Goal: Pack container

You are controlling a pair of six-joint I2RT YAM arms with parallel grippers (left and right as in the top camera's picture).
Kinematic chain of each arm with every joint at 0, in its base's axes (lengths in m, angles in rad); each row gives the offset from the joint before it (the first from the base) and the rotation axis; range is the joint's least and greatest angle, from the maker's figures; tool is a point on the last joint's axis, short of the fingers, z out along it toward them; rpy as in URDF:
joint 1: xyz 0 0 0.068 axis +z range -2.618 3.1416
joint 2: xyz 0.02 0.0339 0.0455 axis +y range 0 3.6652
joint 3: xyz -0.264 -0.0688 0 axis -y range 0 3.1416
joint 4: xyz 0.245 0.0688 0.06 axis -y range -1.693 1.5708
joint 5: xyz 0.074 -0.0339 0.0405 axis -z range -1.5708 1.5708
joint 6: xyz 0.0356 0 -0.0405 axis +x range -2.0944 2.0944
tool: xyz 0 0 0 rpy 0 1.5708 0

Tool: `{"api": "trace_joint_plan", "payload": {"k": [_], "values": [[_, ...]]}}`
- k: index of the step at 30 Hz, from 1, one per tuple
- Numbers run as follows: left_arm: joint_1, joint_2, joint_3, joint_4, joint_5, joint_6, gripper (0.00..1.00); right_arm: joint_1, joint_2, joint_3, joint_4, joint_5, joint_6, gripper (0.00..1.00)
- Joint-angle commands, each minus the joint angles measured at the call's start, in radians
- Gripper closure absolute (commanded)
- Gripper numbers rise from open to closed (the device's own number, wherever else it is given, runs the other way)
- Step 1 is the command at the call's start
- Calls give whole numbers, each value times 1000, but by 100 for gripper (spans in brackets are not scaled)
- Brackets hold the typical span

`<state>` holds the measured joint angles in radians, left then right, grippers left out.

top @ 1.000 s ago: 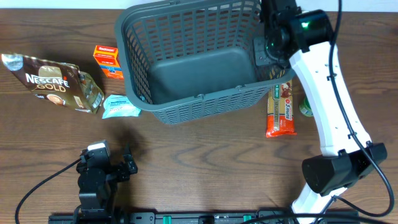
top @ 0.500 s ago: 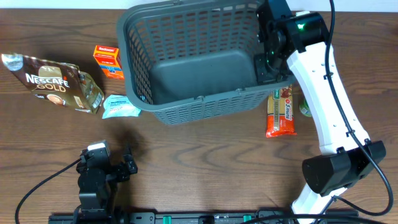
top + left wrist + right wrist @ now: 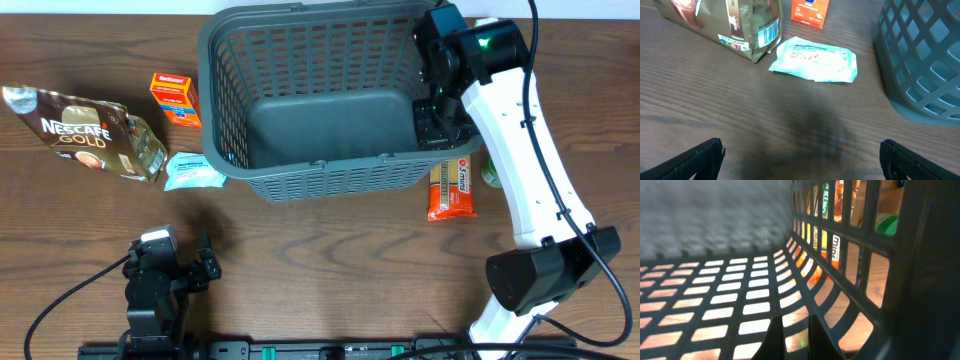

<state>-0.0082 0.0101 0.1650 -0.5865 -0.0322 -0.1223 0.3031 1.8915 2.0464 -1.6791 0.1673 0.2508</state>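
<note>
The container, a large dark grey lattice basket, stands at the table's far centre, its front wall nearly level with the table edge. My right gripper is down inside it against the right wall. In the right wrist view the gripper has its two fingers close together, tips at the curve where the front and right lattice walls meet. My left gripper hangs low at the front left, open and empty. The basket's corner shows at the right of the left wrist view.
Left of the basket lie a Nescafe Gold bag, an orange box and a pale blue packet. Right of it lie a red-orange packet and a green thing.
My right gripper has moved toward the front and a little right, and the basket has turned with it, its right end swinging forward so that its front wall is closer to level. The left arm has not moved.
</note>
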Motion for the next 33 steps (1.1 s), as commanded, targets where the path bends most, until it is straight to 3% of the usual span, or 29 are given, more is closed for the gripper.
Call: {"api": "trace_joint_plan", "payload": {"k": [1,9,15,26,33], "values": [[5,-6,-13,1,-1,17,2,-14,-34,27,39,0,18,99],[5,-6,-13,1,-1,17,1,-37,-223,82,237,42,-84,99],[5,-6,-13,2,-1,17,2,-124,-305,82,294,47,-104,99],[5,-6,-13,2,-1,17,2,-377,-296,79,332,39,-123,99],[5,-6,-13,2,-1,17,2,-454,-201,77,406,29,-164,99]]}}
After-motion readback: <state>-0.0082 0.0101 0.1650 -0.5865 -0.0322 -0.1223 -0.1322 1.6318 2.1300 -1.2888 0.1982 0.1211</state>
